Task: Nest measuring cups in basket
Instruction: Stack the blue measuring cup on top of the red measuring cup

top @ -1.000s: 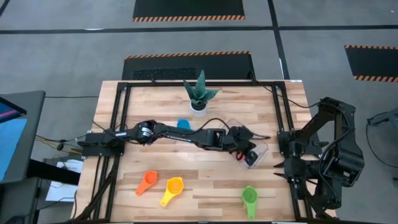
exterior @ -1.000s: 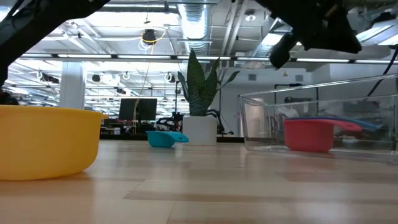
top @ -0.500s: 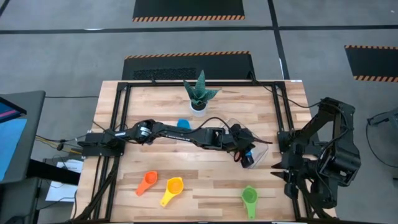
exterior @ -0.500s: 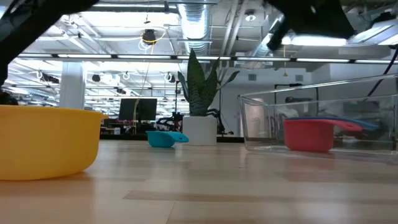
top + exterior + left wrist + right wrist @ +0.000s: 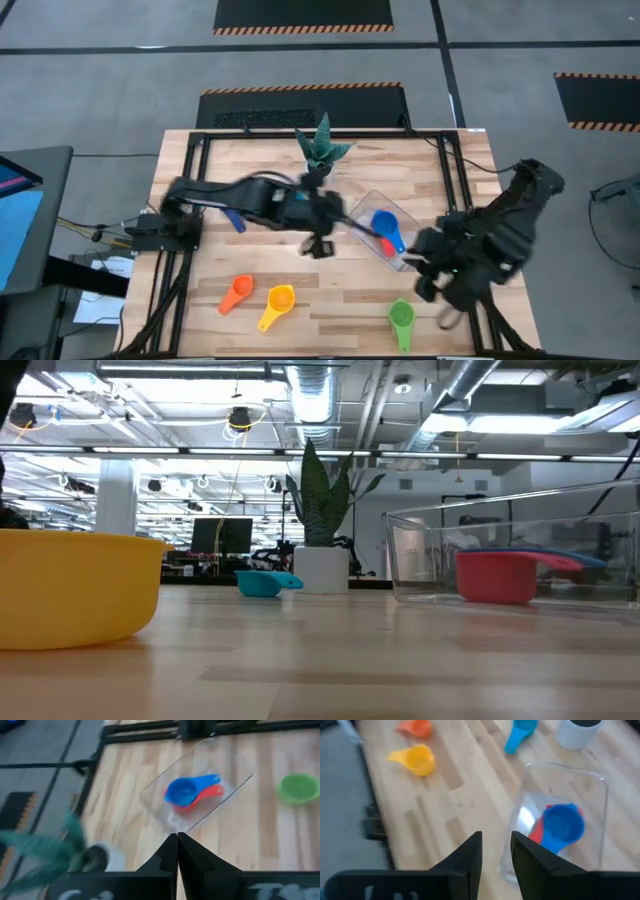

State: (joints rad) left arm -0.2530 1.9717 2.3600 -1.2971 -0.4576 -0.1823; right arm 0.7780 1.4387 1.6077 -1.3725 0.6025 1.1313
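Two arms reach over your table (image 5: 240,170), and you can take them first as the biggest things on it. Your left arm stretches across the middle, its left gripper (image 5: 318,245) empty and pressed fully shut, hanging over bare wood between the potted plant (image 5: 320,150) and the basket (image 5: 368,200). Your right arm leans in from the right edge; the right gripper (image 5: 496,855) holds nothing, its fingers set apart with a gap between them, just beside the basket's near corner.

You will find the basket lying right of centre, turned at a slant to the table's edges. Inside it sits a blue cup (image 5: 385,224) resting on top of a red cup (image 5: 495,576), the red handle poking out beneath the blue one.

Outside the basket you have four more cups. A green cup (image 5: 401,316) lies near the front edge, below the basket. A yellow cup (image 5: 280,300) and an orange cup (image 5: 237,292) lie side by side at front left. A light blue cup (image 5: 521,732) rests close to the plant's white pot.
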